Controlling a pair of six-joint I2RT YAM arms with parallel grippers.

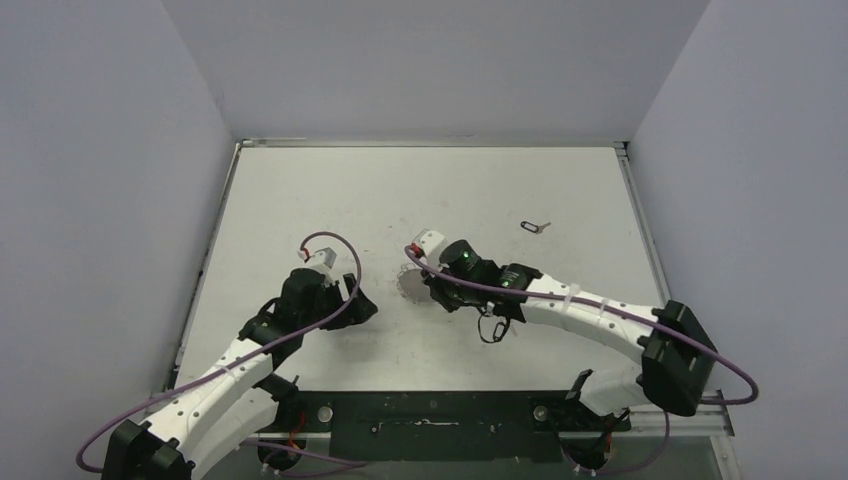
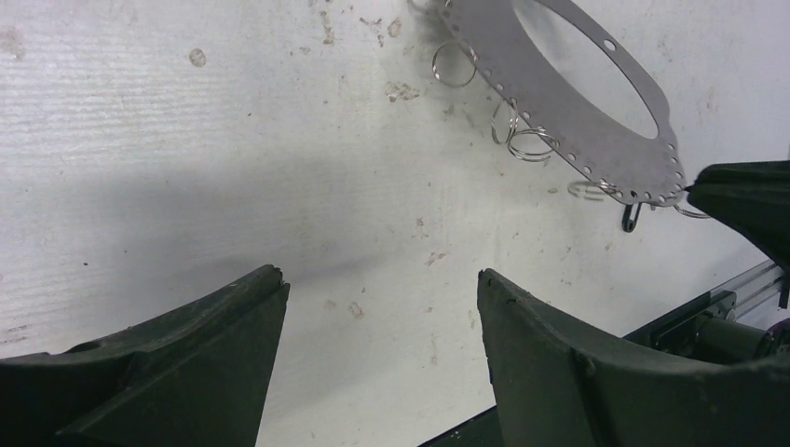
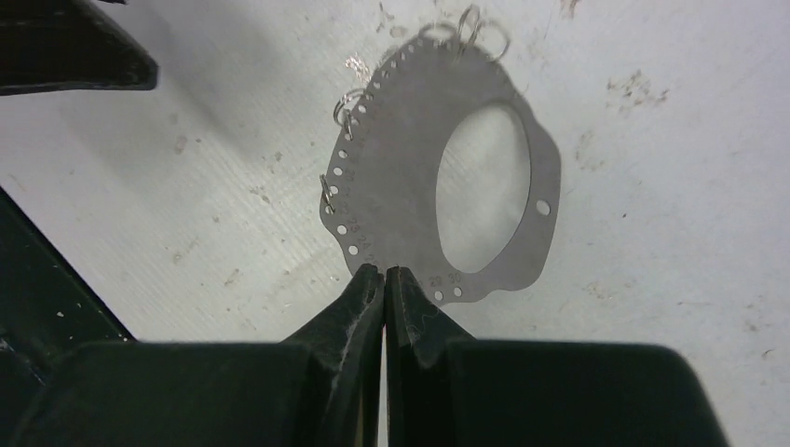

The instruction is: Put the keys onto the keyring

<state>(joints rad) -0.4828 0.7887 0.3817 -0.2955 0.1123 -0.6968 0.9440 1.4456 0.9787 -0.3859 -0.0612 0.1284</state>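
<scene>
The keyring (image 3: 401, 158) is a flat grey metal plate with an oval opening and small numbered holes along its edge, strung with several tiny silver rings (image 2: 454, 65). It is held up over mid-table (image 1: 412, 284). My right gripper (image 3: 385, 272) is shut with its tips pinching the plate's near edge. The plate also shows in the left wrist view (image 2: 568, 121), where a small dark loop (image 2: 631, 216) shows beyond its edge. The key (image 1: 533, 226), tiny and silver with a black oblong loop, lies alone on the table far right of the plate. My left gripper (image 2: 382, 277) is open and empty over bare table, just left of the plate.
The white table (image 1: 430, 190) is scuffed and walled on three sides. A raised rail runs along its left edge (image 1: 205, 270) and right edge (image 1: 645, 230). A purple cable and a black loop (image 1: 492, 328) hang off the right arm.
</scene>
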